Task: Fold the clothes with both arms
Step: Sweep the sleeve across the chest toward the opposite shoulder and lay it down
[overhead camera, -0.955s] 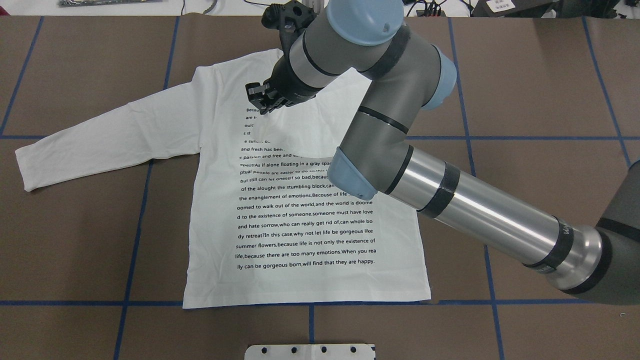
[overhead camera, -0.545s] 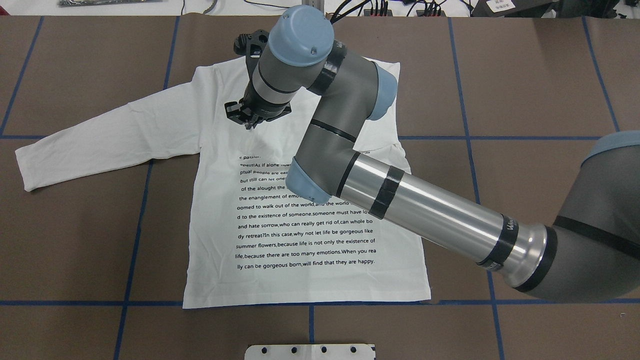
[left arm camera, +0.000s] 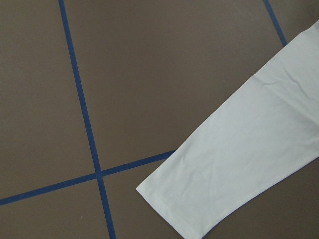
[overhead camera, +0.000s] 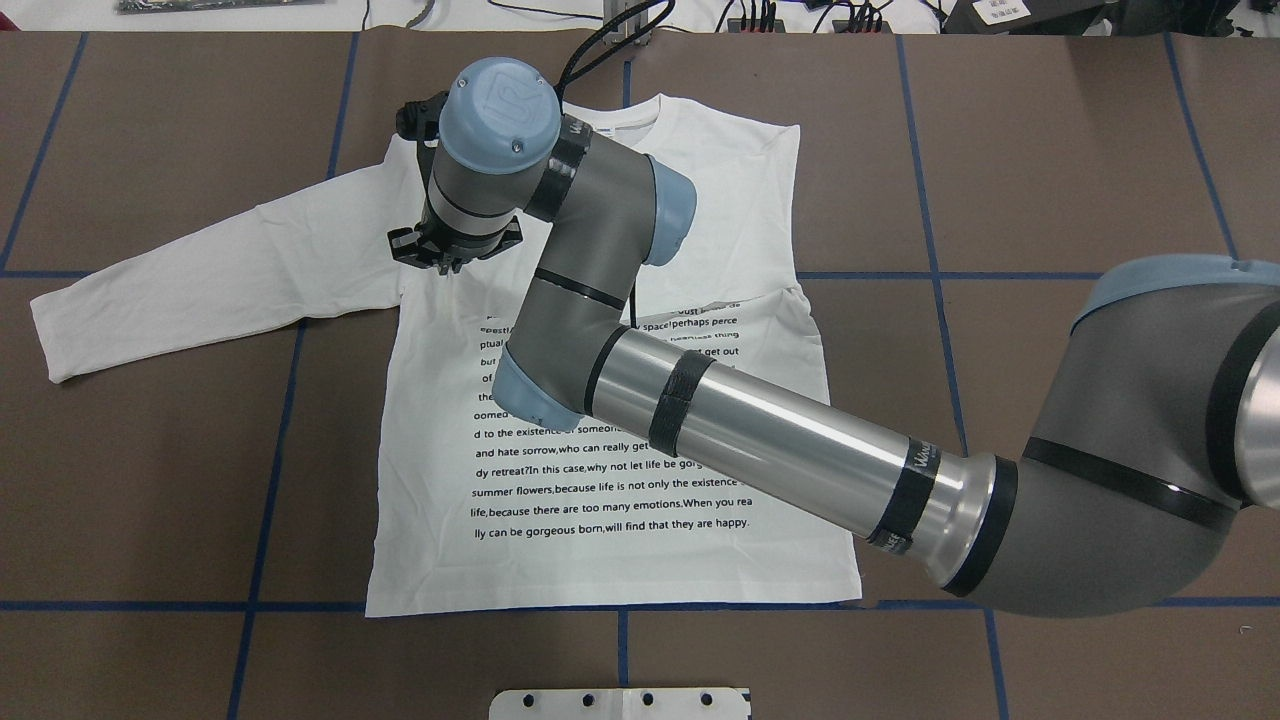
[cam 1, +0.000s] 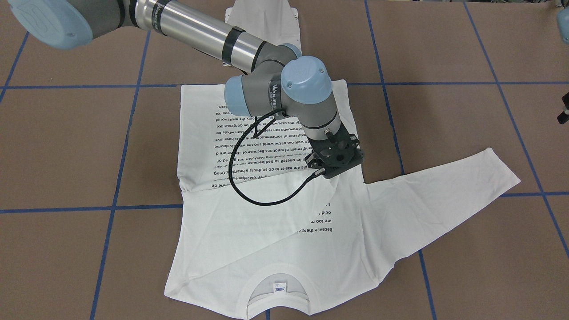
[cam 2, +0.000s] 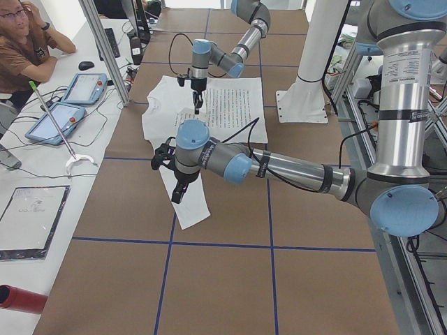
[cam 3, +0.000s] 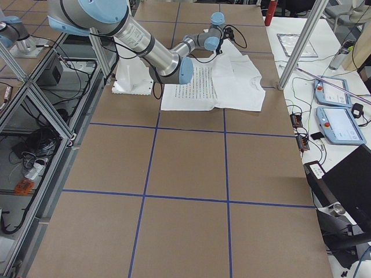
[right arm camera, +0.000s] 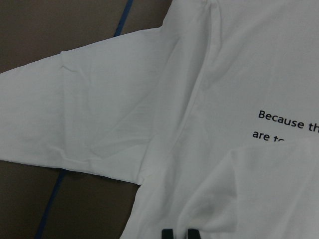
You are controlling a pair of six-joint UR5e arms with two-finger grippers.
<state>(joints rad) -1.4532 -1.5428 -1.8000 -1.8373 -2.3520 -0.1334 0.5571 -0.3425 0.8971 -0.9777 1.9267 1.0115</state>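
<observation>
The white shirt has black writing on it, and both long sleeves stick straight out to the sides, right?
Not quite. Only one sleeve sticks straight out. The other sleeve is folded across the chest of the shirt and hides the top of the black writing. The overhead view shows it. The shirt is white, as you said.

Blue tape lines [overhead camera: 1000, 276] grid the brown table [overhead camera: 1100, 150]; white pedestal [overhead camera: 620, 703] nearby.

Matt cloth, dull paper, gleaming metal.
Your shirt [overhead camera: 620, 560] is thin white cloth, matt and softly creased; the table cover [overhead camera: 1100, 150] looks like dull brown paper with blue tape [overhead camera: 1000, 276]; the right arm [overhead camera: 1120, 520] has a shiny metal tube [overhead camera: 780, 450], matt grey joints [overhead camera: 600, 200] and smooth blue caps [overhead camera: 500, 100].
</observation>
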